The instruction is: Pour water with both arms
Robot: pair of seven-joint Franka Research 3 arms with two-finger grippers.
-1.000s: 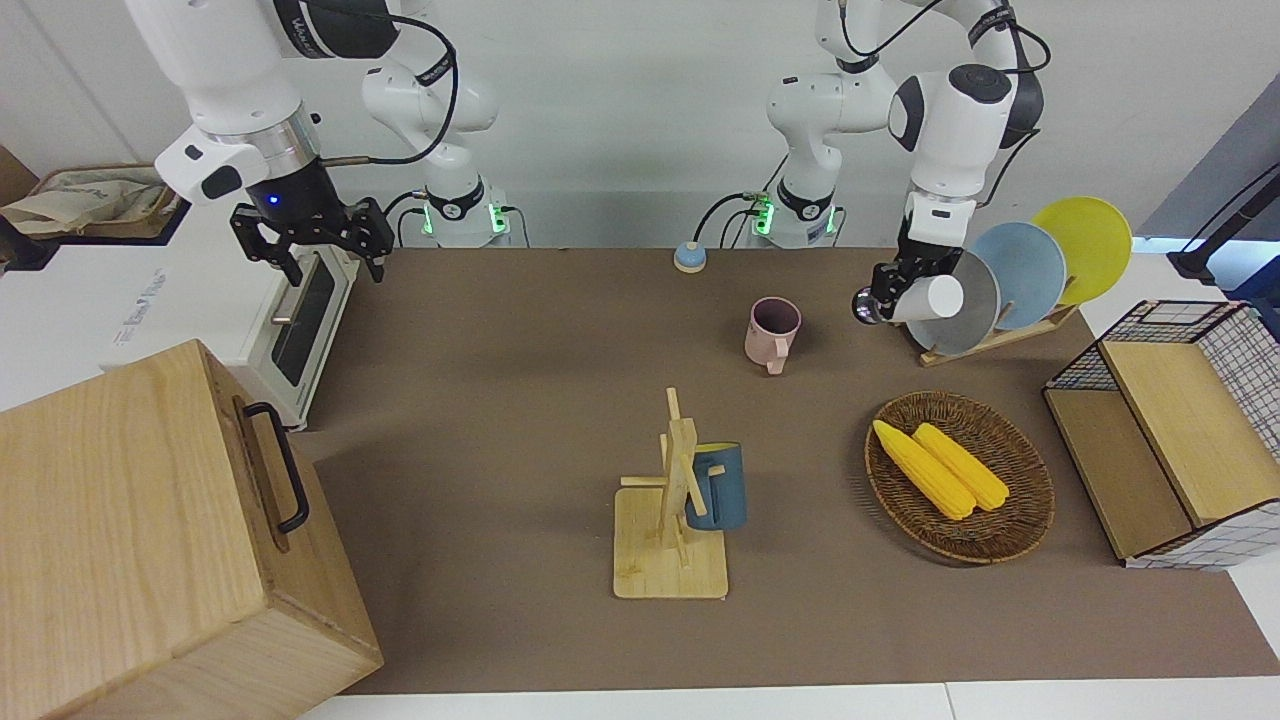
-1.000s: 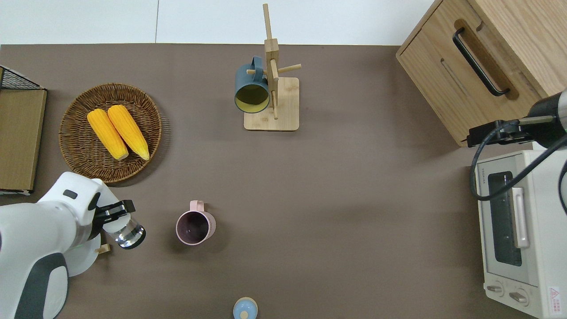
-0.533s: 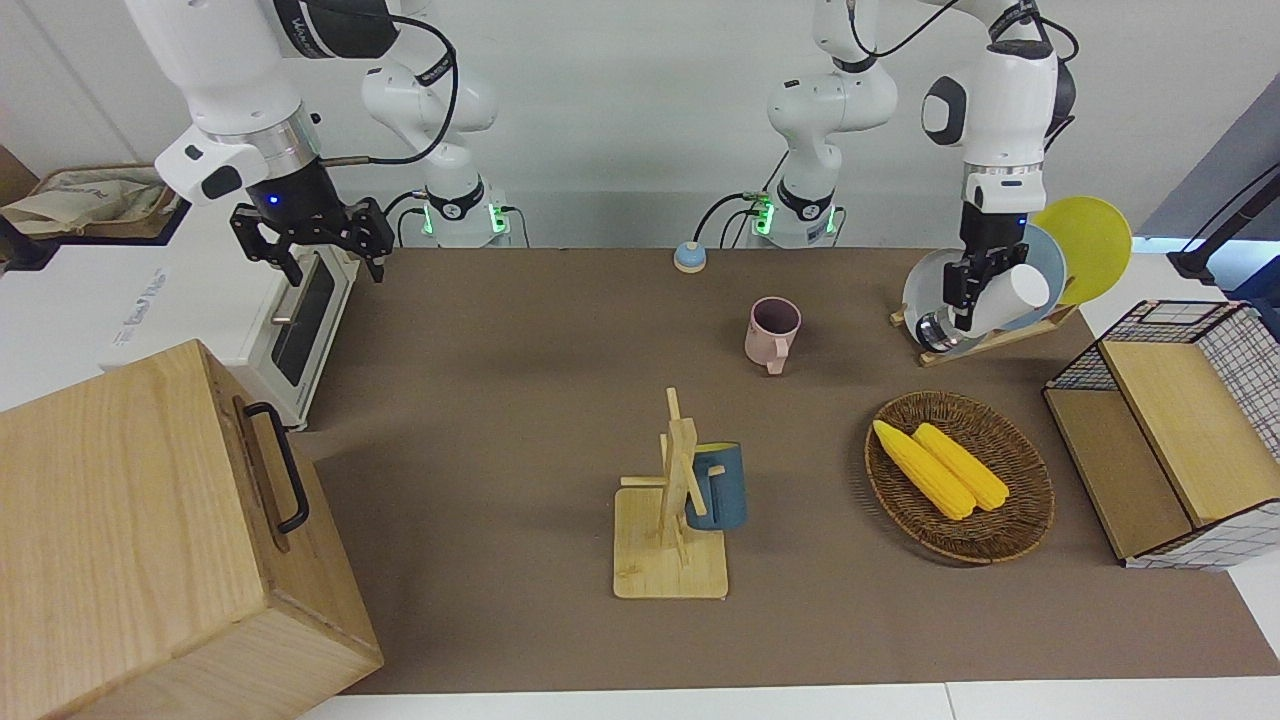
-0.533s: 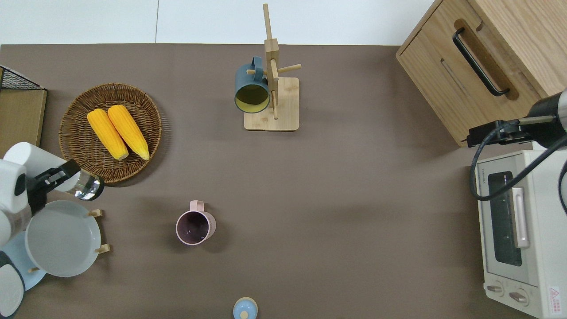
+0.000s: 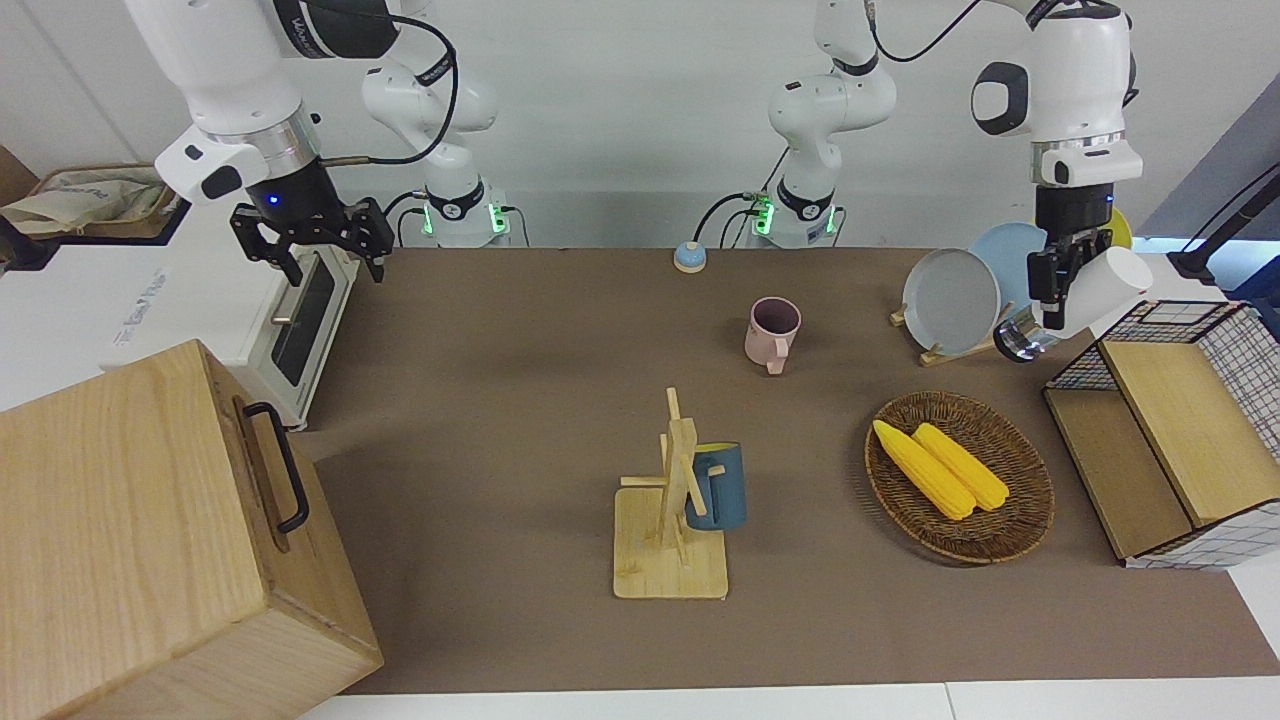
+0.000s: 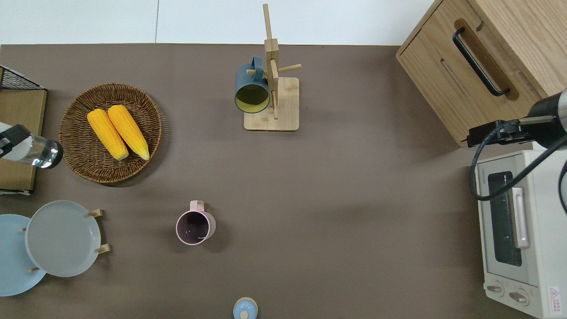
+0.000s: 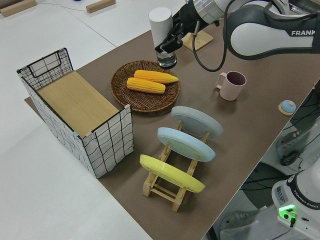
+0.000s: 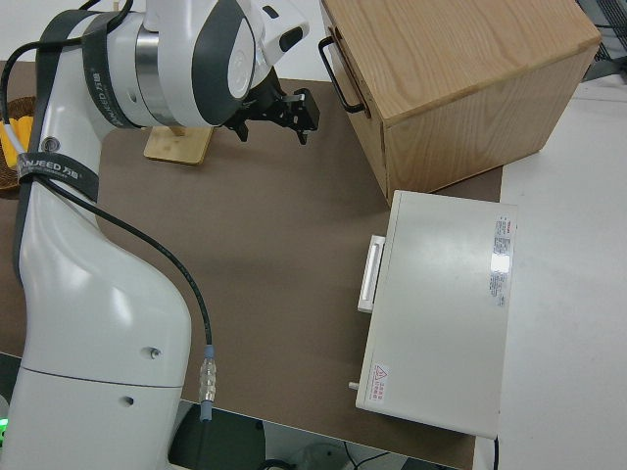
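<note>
My left gripper [image 5: 1055, 285] [image 6: 13, 135] [image 7: 172, 37] is shut on a clear bottle [image 5: 1100, 285] [image 6: 42, 155] [image 7: 160, 22] with a white upper part. It holds the bottle tilted in the air, over the gap between the wicker basket [image 5: 960, 555] and the wire crate [image 5: 1230, 330]. A pink mug [image 5: 772, 330] [image 6: 195, 226] [image 7: 232, 85] stands upright on the brown table, well apart from the bottle and nearer the table's middle. My right arm is parked, its gripper [image 5: 310, 245] [image 8: 279, 113] open and holding nothing.
The wicker basket holds two corn cobs [image 5: 940, 465]. A rack of plates [image 5: 950, 300] stands nearer the robots than the basket. A mug tree [image 5: 675, 500] with a blue mug, a wooden box [image 5: 150, 540], a toaster oven [image 5: 300, 310] and a small blue knob [image 5: 689, 258] are also here.
My left gripper has carried the bottle from beside the pink mug, over the plate rack, out toward the left arm's end of the table. The right arm has not moved.
</note>
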